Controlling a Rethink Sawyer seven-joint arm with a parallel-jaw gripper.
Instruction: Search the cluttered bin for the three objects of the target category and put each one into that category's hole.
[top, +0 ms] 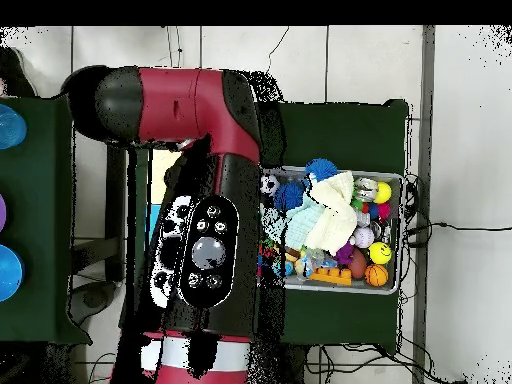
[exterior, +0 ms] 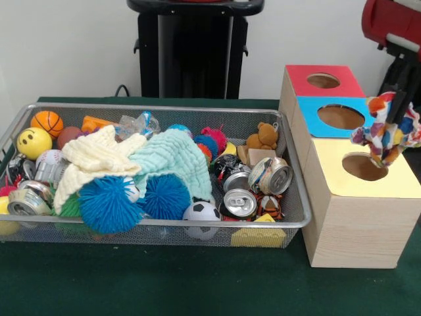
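A: Patchwork fabric bundle [exterior: 388, 131], white with pink, blue, yellow and orange patches, hangs at the right edge of the front view, directly above the round dark hole [exterior: 365, 166] in the yellow face of the pale wooden box [exterior: 358, 224]. Its lower end dips to the hole's rim.

B: And the gripper [exterior: 396, 113]?

A: Dark fingers come down into the top of the bundle and are clamped on it; the cloth bunches out on both sides of them.

B: Where is the silver wire-mesh bin [exterior: 20, 122]?

A: On the green table [exterior: 164, 283], just beside the boxes. It holds a pale yellow knitted cloth [exterior: 99, 161] and a mint cloth [exterior: 174, 158] lying over spiky blue rubber balls [exterior: 108, 204], with crushed cans [exterior: 240, 204], a small football [exterior: 200, 214], a brown teddy bear [exterior: 264, 136], a yellow smiley ball [exterior: 34, 143] and a mini basketball [exterior: 47, 123].

B: The other boxes?

A: A blue-faced box [exterior: 312, 108] and a red-faced box [exterior: 302, 76] stand behind the yellow one.

B: Overhead?

A: The red and black arm [top: 195, 200] covers the boxes and the gripper; the bin [top: 398, 285] shows to its right.
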